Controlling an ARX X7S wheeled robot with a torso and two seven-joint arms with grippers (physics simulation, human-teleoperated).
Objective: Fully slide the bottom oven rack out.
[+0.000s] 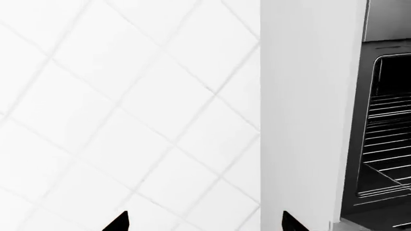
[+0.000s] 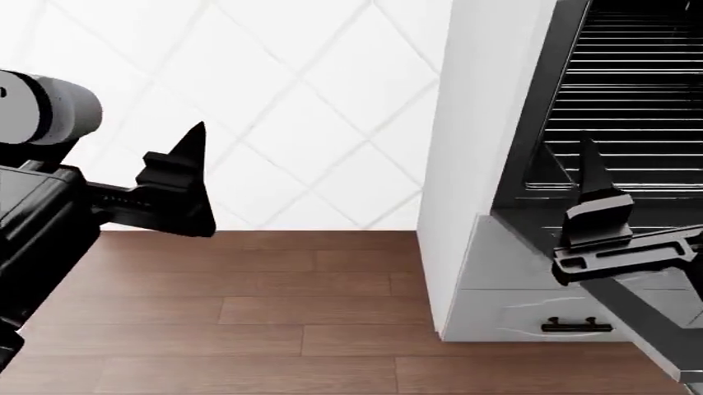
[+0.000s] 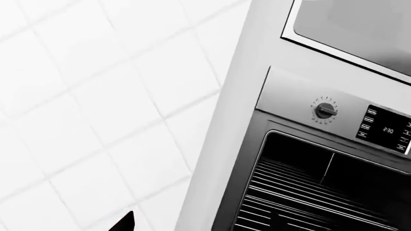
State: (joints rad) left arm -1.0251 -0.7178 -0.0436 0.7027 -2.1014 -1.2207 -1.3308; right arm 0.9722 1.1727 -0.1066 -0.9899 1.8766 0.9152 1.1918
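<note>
Nearest in the head view stood two grippers. The left gripper (image 2: 181, 185) hung over the brown plank floor (image 2: 220, 329) in front of the white tiled wall (image 2: 275, 99), well apart from the cabinetry; its own wrist view showed two black fingertips (image 1: 119, 222) set wide apart with nothing between them. The right gripper (image 2: 593, 206) rose before the oven's lower edge, one upright finger (image 2: 590, 169) crossing the rack wires — whether it touched them could not be told, nor could its second finger be seen, so whether it stood apart or together is unclear.

Below it sat one white drawer (image 2: 549, 317) with one black handle (image 2: 577, 326). Beside that ran the white cabinet side (image 2: 483, 123).

Farther back was the oven (image 2: 631, 99), its black cavity exposed. The bottom oven rack (image 2: 637, 169) lay inside the cavity, its silver wires running crosswise at the lower part. In the right wrist view two layers of wires (image 3: 301, 202) showed, though the two racks were hard to separate. Above them lay one control panel with one knob (image 3: 325, 110) and one display (image 3: 387, 130).
</note>
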